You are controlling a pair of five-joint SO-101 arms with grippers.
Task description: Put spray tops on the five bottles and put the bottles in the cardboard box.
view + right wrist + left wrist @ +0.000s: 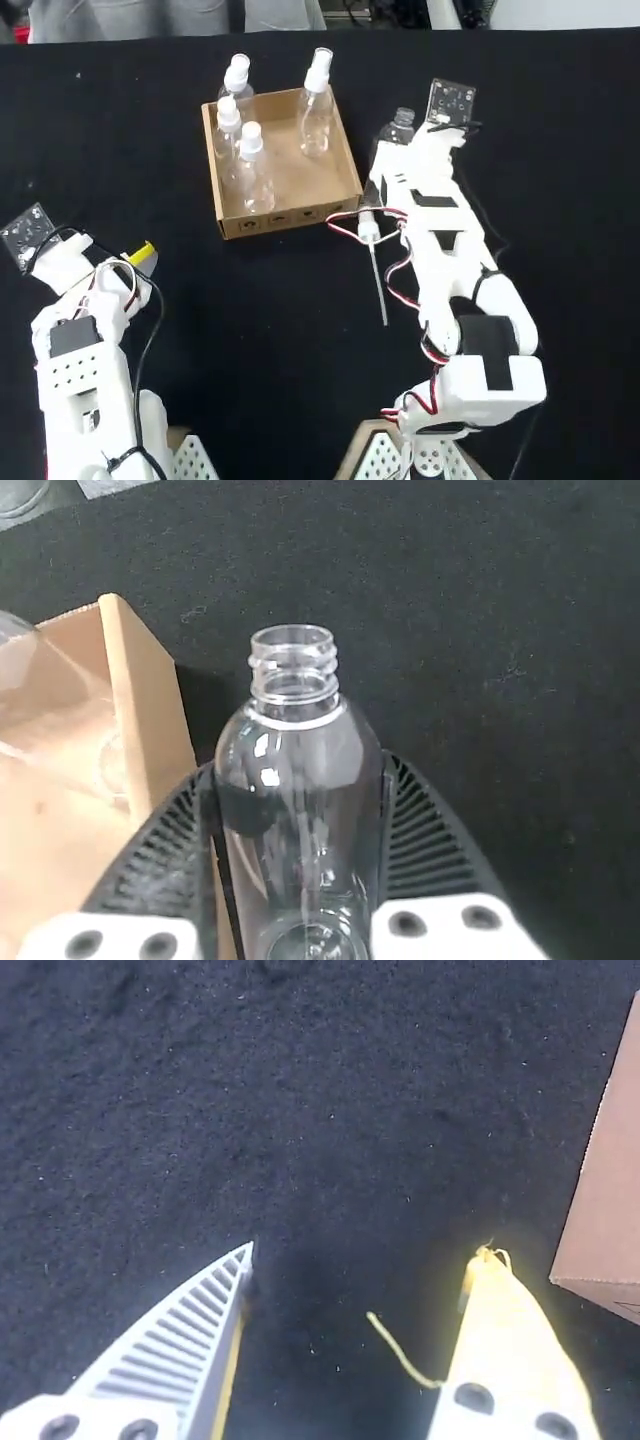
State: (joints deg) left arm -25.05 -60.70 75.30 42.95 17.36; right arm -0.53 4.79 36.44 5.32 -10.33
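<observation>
A clear bottle point(300, 780) with a bare threaded neck stands just right of the cardboard box point(340, 150), and my right gripper point(298, 780) is shut on its body. From above, this bottle point(399, 124) shows at the tip of the right gripper point(392, 150). A white spray top point(369, 231) with a long dip tube lies on the black cloth in front of the box's right corner, beside the right arm. Several capped bottles point(252, 160) stand upright in the box. My left gripper point(367, 1255) hangs open over bare cloth at the front left, holding nothing.
A corner of the box point(610, 1210) lies just past the left gripper's yellow finger point(500, 1330). The left gripper point(140, 258) is well left of the box front. Red and white cables loop off the right arm near the spray top. Black cloth covers the table.
</observation>
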